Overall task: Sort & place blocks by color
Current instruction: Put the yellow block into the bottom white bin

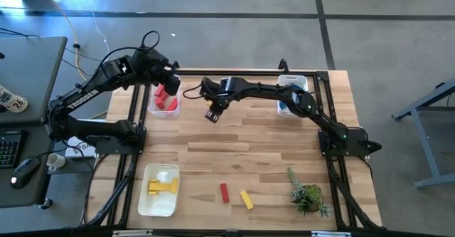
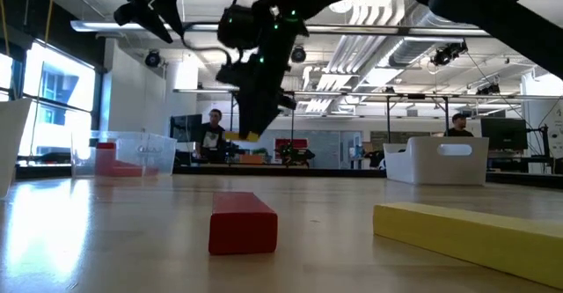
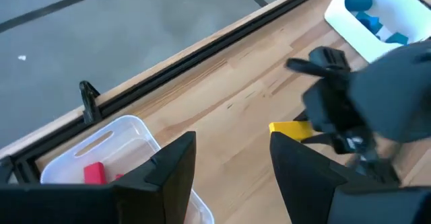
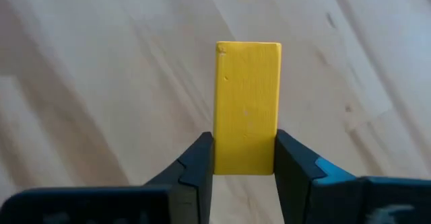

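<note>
On the wooden table, three white plastic bins already hold sorted blocks; the right tool grips a yellow rectangular block mid-frame, the left tool gapes empty, and a red bar and yellow bar remain at lower centre

Small green plant at five o'clock on wooden table. White tray at seven o'clock, clear bin at eleven, white bin at one. Computer mouse on side desk at nine. Two people beyond, seated.
</note>
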